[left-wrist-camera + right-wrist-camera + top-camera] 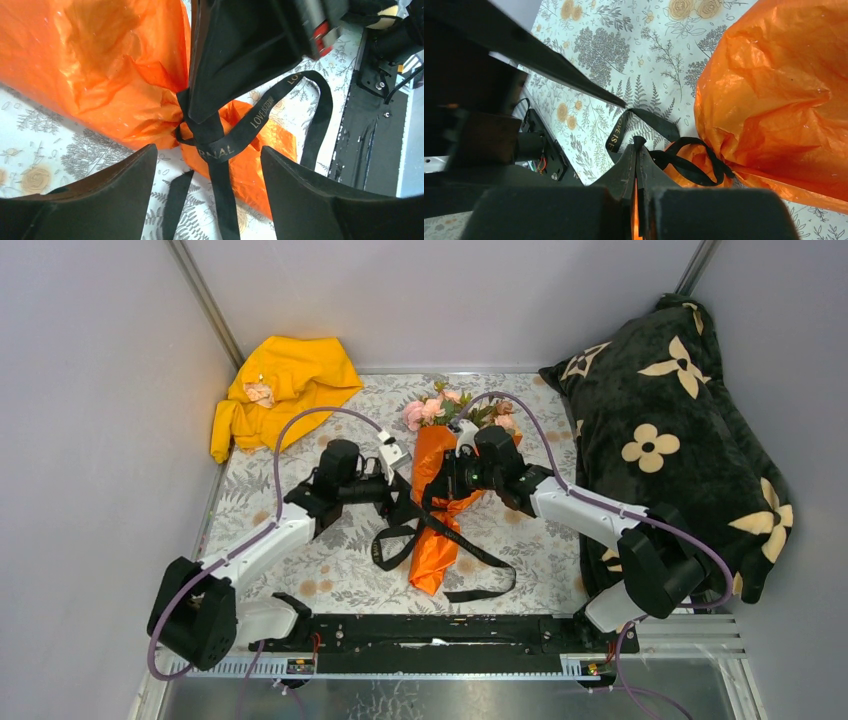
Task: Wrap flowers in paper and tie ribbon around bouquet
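Centrally on the desk (330, 560) lies one bouquet (437, 510): one orange paper (774, 90) cone with pink flowers (430, 408) at its far end, too bunched to count. One black ribbon (260, 117) circles its pinched waist. The right gripper (636, 150) is clamped on that ribbon. The left gripper (207, 150) stands spread beside the knot, holding nothing.

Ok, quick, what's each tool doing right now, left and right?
Left tool: open, holding nothing.
Right tool: closed on the ribbon.
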Controlling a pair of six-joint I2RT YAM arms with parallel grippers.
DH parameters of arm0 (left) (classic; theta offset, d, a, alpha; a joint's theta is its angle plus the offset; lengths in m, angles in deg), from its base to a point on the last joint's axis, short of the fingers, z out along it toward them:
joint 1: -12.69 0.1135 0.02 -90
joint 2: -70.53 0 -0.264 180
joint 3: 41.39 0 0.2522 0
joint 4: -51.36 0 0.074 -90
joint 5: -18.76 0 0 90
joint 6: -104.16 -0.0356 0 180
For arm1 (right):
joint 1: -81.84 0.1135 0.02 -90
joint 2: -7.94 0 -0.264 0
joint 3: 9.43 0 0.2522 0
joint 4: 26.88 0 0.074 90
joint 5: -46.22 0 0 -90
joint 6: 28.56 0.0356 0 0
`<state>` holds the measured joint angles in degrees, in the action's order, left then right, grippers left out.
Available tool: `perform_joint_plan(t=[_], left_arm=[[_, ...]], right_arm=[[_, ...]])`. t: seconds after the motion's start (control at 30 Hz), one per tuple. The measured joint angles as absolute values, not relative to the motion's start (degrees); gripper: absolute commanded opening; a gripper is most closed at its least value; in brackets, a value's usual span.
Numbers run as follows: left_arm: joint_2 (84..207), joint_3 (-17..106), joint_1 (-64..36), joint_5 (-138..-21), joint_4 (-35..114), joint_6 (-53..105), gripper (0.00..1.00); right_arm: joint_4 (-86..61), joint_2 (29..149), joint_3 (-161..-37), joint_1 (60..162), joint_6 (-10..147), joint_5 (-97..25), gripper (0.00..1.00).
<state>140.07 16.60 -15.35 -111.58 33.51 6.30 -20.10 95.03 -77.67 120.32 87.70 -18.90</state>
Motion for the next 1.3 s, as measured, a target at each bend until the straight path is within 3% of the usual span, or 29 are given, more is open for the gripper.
perform_joint_plan(t=[0.07,0.23,0.63,0.73,0.87,0.9,1.03,1.23,1.3], left_arm=[[140.68,13.15,-14.62,-111.56,38.03,8.64,0.83],[143.24,8.32,-14.65,-111.75,50.14,14.63,0.56],[147.7,5.08,-14.65,-113.89,62.33,16.9,0.43],[148.29,4.86,-14.65,-114.27,62.9,17.01,0.27],[148.74,4.86,-14.65,-114.37,64.59,17.64,0.0],[148.77,4.78,-14.65,-114.33,64.98,17.67,0.0],[148.77,4.19,-14.65,-114.11,65.79,18.69,0.0],[147.74,0.71,-14.65,-112.06,67.45,20.11,0.0],[147.17,-0.32,-14.65,-111.23,67.76,20.31,0.0]], right_arm=[[-20.38,94.77,-77.67,120.43,87.79,-18.9,0.0],[-21.24,94.57,-77.75,120.95,87.42,-18.33,0.0],[-22.9,94.57,-78.36,121.24,86.54,-15.45,0.0],[-23.14,94.57,-78.98,121.24,86.5,-15.07,0.0],[-23.22,94.59,-79.17,121.24,86.26,-14.55,0.0],[-23.25,94.57,-79.17,121.22,86.15,-14.59,0.0],[-21.56,94.57,-79.54,121.22,84.58,-14.64,0.27],[-12.78,94.35,-81.97,120.1,78.06,-16.28,0.28],[-10.7,94.33,-82.04,119.01,76.12,-16.65,0.33]])
